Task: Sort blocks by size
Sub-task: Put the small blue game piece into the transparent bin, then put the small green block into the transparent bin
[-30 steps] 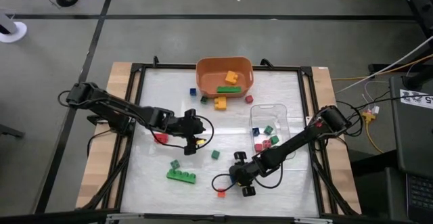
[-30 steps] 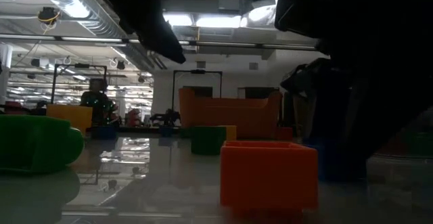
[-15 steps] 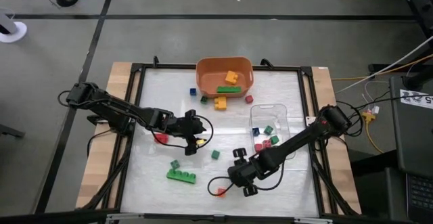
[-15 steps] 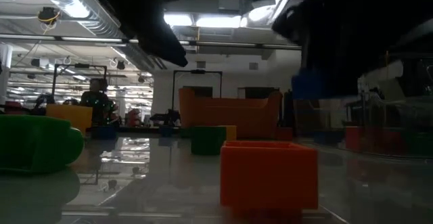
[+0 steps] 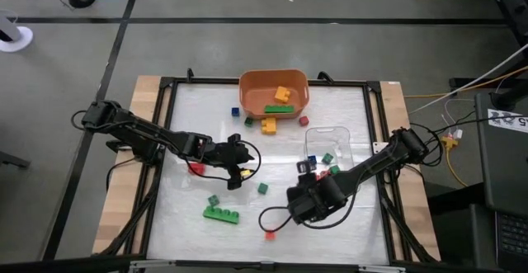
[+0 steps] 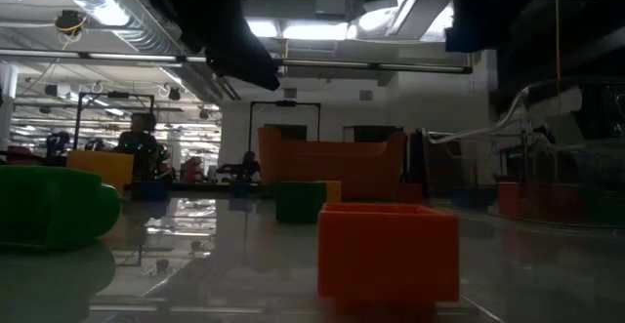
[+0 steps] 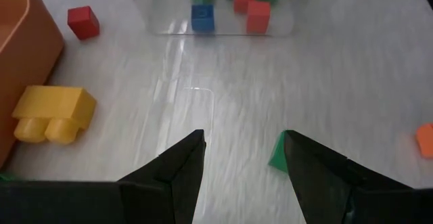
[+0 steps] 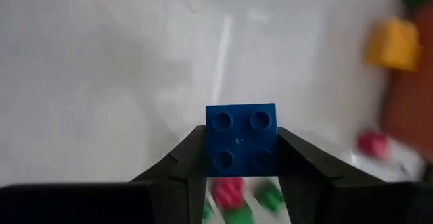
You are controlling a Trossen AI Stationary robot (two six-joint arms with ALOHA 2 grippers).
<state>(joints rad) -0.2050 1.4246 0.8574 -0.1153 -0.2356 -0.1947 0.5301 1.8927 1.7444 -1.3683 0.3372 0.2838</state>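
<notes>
My right gripper (image 8: 241,146) is shut on a blue four-stud block (image 8: 241,132). In the high view it hangs above the table by the near left corner of the clear tray (image 5: 340,134), which holds several small cubes. My left gripper (image 7: 240,160) stands open above the table's middle, with a green cube (image 7: 276,153) just beside one finger and apart from it. Loose on the table lie a long green brick (image 5: 221,215), green cubes (image 5: 262,188), an orange-red cube (image 5: 269,235) and a yellow brick (image 5: 268,125). My right gripper pinches the blue block by two opposite sides (image 8: 211,149) between its two fingers (image 8: 186,160). The fingers come steeply from above. The block is lifted clear of the table, with its studded face toward the wrist camera.
An orange bin (image 5: 247,83) with yellow and green bricks stands at the far edge, with red, blue and green cubes in front of it. A red block (image 5: 195,168) lies beside my left arm. Bare table lies at the near left and near right.
My right gripper has risen from the table near its near edge, tipped to point steeply down, and gone toward the clear tray. The blue block has come up with it, lifted clear, and still shows in the low view at the top.
</notes>
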